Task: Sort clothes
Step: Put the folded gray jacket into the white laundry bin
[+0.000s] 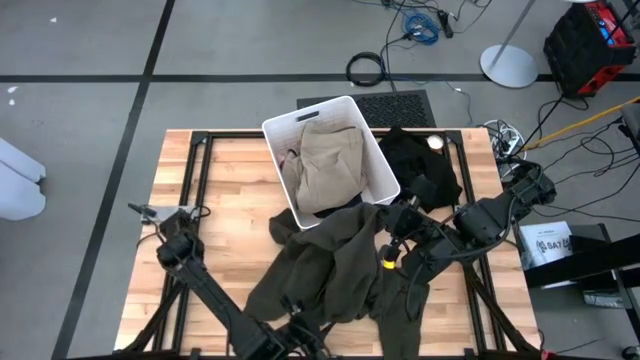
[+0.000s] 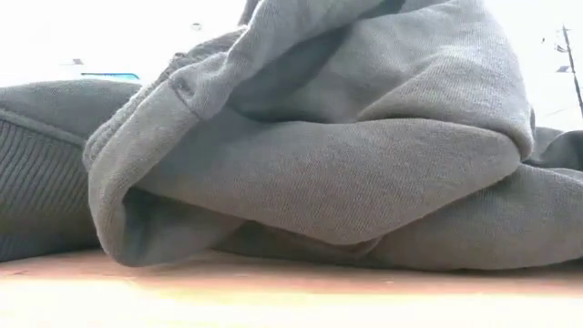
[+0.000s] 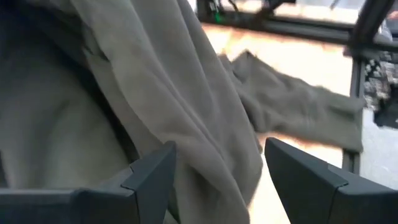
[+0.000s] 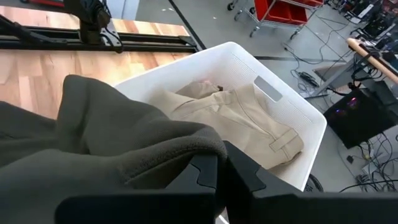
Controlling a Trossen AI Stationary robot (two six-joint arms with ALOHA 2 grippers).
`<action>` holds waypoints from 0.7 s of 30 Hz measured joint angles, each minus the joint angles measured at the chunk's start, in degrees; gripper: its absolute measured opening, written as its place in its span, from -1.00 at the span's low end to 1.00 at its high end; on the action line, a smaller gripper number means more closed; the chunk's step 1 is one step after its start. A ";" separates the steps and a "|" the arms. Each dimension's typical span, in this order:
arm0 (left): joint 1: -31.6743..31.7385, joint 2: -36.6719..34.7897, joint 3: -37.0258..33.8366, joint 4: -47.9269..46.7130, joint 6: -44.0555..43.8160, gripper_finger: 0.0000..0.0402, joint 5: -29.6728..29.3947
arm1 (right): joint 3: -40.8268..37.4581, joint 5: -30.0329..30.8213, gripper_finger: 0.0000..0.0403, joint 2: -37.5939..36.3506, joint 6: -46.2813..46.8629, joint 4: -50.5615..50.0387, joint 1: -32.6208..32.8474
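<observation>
Right gripper (image 4: 224, 177) pinched shut on the olive garment (image 1: 340, 265) beside the white bin (image 1: 285, 130), left gripper (image 3: 214, 171) partly open with cloth between its fingers; I fear trailing fabric snagging the rim.

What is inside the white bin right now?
The white bin holds a khaki garment on top, with a dark bit at its edge. Anything beneath is covered.

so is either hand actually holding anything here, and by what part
The right hand is shut on a thin pinch of the dark olive garment beside the white bin. The left hand is open around hanging olive cloth, not gripping it.
</observation>
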 joint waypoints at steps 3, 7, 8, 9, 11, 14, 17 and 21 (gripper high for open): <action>0.68 0.57 0.02 -1.69 -3.77 0.27 0.77 | 0.00 -0.31 -1.00 0.02 0.03 0.00 0.01; 2.52 0.49 0.02 -2.08 -5.43 0.27 2.15 | 0.00 -1.38 -1.00 0.02 0.03 0.00 0.01; 3.08 0.49 0.02 -1.95 -5.30 0.27 2.79 | 0.00 -1.40 -1.00 0.02 0.03 0.00 0.01; 3.70 0.49 0.02 -1.75 -4.92 0.27 3.56 | 0.00 -1.40 -1.00 0.02 0.03 0.00 0.01; 5.15 0.48 0.02 -1.50 -3.46 0.27 5.93 | 0.00 -1.40 -1.00 0.02 0.03 0.00 0.01; 7.03 0.70 0.02 -1.30 1.07 0.25 9.85 | 0.00 -1.36 -1.00 0.02 0.02 -0.01 0.01; 7.34 0.88 0.02 -0.84 7.40 0.02 9.58 | 0.00 -1.31 -1.00 0.04 -0.05 -0.24 0.01; 5.47 -0.13 0.02 -1.72 13.23 -0.66 7.31 | 0.00 -1.42 -1.00 0.04 1.44 -2.33 0.01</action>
